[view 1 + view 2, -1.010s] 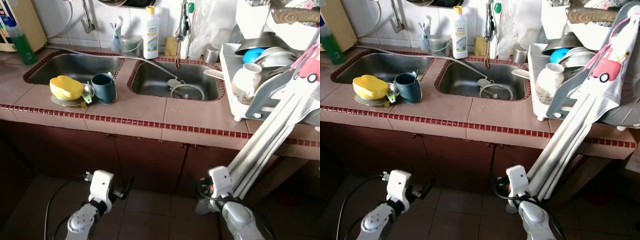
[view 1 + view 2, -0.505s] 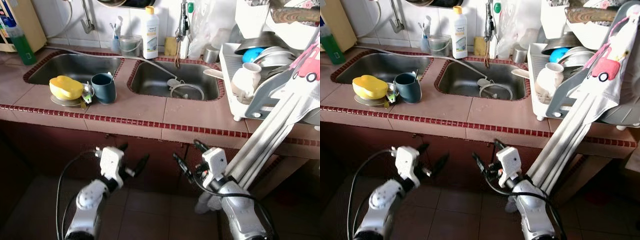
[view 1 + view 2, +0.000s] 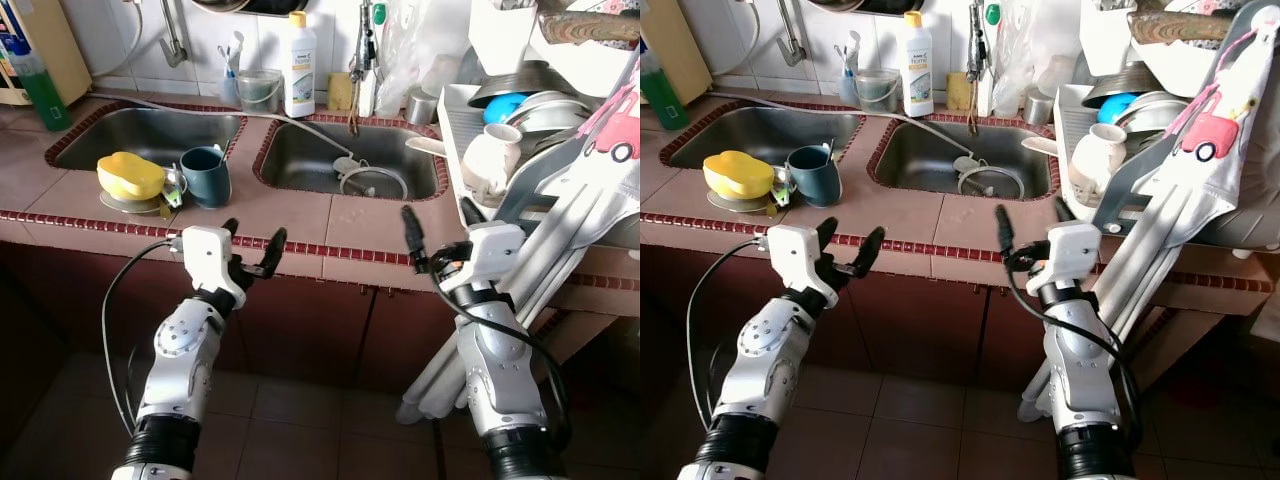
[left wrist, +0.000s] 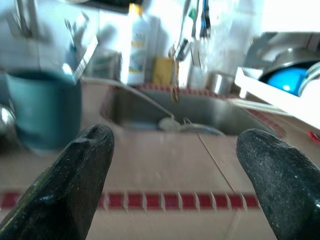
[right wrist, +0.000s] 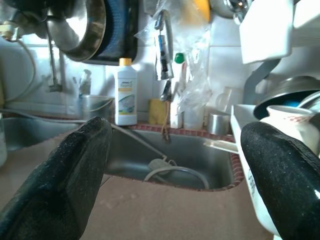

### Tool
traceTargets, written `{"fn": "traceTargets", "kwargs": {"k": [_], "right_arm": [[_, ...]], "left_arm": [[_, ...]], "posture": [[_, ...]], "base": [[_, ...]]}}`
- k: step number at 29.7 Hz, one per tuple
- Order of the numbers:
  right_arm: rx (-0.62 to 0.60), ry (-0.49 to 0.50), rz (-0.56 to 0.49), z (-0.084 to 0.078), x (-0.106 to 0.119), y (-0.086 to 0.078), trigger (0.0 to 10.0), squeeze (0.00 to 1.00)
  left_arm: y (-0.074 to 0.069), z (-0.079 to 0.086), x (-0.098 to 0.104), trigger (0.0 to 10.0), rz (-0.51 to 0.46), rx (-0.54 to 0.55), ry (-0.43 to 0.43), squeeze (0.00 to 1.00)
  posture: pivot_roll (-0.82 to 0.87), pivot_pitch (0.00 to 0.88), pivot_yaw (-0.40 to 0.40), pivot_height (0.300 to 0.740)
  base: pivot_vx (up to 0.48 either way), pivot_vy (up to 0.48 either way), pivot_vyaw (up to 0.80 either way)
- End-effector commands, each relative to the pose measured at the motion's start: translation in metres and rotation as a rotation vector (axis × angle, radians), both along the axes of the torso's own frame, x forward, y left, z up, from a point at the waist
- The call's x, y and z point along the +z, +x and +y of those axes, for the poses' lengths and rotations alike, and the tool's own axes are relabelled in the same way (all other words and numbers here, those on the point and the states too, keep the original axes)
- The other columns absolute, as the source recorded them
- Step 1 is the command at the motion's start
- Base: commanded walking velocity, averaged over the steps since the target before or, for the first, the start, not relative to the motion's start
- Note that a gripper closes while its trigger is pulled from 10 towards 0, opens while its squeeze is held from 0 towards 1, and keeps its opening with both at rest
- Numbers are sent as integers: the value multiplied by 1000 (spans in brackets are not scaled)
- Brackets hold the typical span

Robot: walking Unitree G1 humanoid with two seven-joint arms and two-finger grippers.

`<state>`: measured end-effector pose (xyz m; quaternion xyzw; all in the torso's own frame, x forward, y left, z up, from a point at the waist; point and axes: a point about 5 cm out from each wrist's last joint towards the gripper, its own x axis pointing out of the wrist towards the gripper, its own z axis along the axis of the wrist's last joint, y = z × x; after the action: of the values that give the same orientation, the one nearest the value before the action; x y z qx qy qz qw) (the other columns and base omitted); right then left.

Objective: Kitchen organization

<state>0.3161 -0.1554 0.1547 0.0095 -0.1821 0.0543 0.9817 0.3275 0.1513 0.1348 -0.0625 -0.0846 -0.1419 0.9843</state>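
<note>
A teal mug (image 3: 207, 175) stands on the tiled counter (image 3: 290, 215) between the two sinks, next to a yellow sponge-like object (image 3: 131, 174) on a small plate. My left gripper (image 3: 254, 232) is open at the counter's front edge, just right of and nearer than the mug; the left wrist view shows the mug (image 4: 42, 107) blurred beyond one finger. My right gripper (image 3: 438, 214) is open at the counter edge in front of the right sink (image 3: 350, 165), with a white jug (image 3: 488, 165) in the dish rack (image 3: 462, 130) beside it. Neither gripper holds anything.
A white dish-soap bottle (image 3: 299, 65), a cup with brushes (image 3: 258, 90) and a tap (image 3: 362, 60) stand along the back wall. The left sink (image 3: 150, 135) lies behind the mug. A folded white frame with a cloth (image 3: 560, 230) leans against the counter at the right.
Both arms have risen from just below the counter top to the counter's front edge. Their fingers now point toward the sinks and stand spread apart.
</note>
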Motion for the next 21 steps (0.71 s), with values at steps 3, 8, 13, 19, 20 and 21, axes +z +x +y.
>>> {"fn": "traceTargets", "kwargs": {"k": [3, 8, 13, 19, 20, 21], "right_arm": [[-42, 2, -2, -1, 5, 1, 10000, 0], [-61, -28, 0, -6, 10, 1, 10000, 0], [-79, -32, -2, -7, 8, -4, 10000, 0], [-171, -21, -1, -7, 2, -18, 10000, 0], [-171, -22, 2, -6, 1, -18, 10000, 0], [-172, -23, 7, -5, 0, -20, 10000, 0]], "left_arm": [[8, 4, 21, 10000, -72, -2, 29, 0], [5, 10, 32, 10000, -106, -25, 103, 0], [-2, 14, 33, 10000, -99, 26, 63, 0], [-16, 12, 22, 10000, -78, 91, 7, 0], [-17, 12, 20, 10000, -72, 91, 0, 0], [-19, 12, 18, 10000, -63, 91, -3, 0]], "posture": [[-182, 0, -6, 740], [-195, 0, 20, 740], [-209, 0, 35, 740], [-227, 0, 44, 740], [-227, 0, 44, 740], [-227, 0, 44, 740]], "base": [[0, 0, 0], [0, 0, 0], [0, 0, 0], [0, 0, 0], [0, 0, 0], [0, 0, 0]]}}
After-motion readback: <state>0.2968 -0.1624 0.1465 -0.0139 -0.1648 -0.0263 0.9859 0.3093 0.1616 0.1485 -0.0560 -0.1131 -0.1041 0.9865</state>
